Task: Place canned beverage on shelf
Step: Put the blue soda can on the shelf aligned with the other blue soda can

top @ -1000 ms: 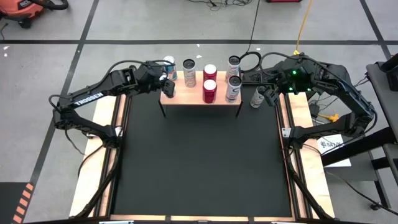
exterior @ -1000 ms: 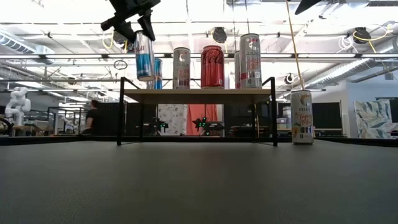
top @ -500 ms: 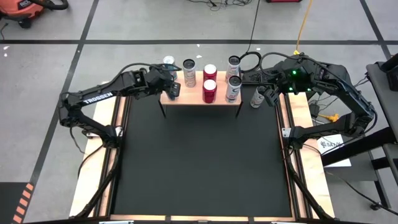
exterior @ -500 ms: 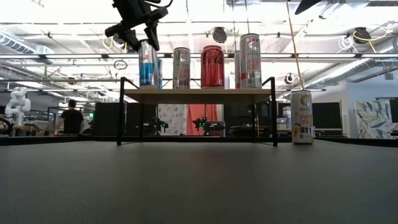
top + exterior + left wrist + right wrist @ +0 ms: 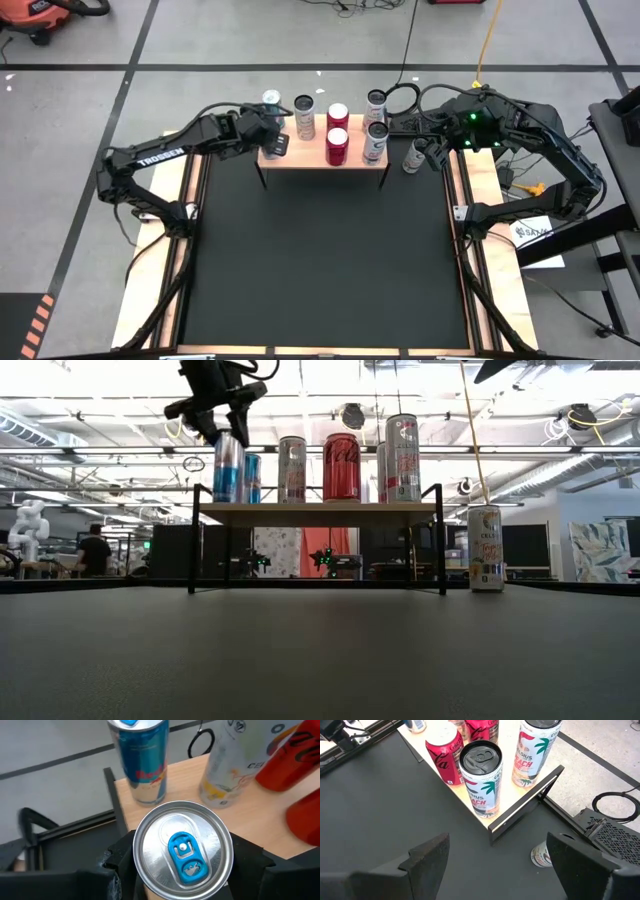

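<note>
The blue can [image 5: 228,467] stood upright, tab up, on the shelf's [image 5: 322,155] left front corner, pinched by the left end effector [image 5: 212,412]. Another blue can [image 5: 140,757] stood just behind. The right end effector [image 5: 495,860] hung spread near a can on the table [image 5: 320,250].

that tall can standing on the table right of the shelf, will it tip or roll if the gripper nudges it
Likely tippy: the tall can is slim, upright on a small base beside the shelf. Once down, its round body would probably roll on the flat table. Its smooth wall may slip between the right gripper fingers.
</note>
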Controlling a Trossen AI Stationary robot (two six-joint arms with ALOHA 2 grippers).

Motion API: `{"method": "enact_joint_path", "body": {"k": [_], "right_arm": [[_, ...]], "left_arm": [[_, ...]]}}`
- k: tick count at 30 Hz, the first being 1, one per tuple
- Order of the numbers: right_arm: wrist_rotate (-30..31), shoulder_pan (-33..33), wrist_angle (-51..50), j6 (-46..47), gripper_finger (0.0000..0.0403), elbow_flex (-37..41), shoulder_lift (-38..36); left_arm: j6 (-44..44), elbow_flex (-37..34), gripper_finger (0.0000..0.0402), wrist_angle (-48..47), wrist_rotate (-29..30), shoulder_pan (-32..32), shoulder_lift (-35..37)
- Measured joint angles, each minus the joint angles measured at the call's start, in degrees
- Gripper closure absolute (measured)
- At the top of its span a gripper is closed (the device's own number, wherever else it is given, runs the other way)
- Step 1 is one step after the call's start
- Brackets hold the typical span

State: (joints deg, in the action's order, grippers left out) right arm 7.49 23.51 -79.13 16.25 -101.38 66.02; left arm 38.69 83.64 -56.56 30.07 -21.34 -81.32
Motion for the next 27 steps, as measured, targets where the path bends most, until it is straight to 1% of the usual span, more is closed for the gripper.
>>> {"method": "enact_joint_path", "body": {"k": [6,14,19,27], "right_arm": [[0.0,0.0,0.0,0.0,0.0085,0.0,0.0],[0.0,0.0,0.0,0.0,0.0085,0.0,0.0],[0.0,0.0,0.0,0.0,0.0085,0.0,0.0],[0.0,0.0,0.0,0.0,0.0085,0.0,0.0]], "left_arm": [[-0.1,0.0,0.0182,-0.2,1.8,0.0,0.1],[-0.1,0.0,0.0182,0.6,1.8,0.0,0.1],[0.0,0.0,0.0171,0.4,-0.4,0.0,0.1],[-0.1,0.0,0.0167,1.3,-1.2,0.0,-0.6]]}}
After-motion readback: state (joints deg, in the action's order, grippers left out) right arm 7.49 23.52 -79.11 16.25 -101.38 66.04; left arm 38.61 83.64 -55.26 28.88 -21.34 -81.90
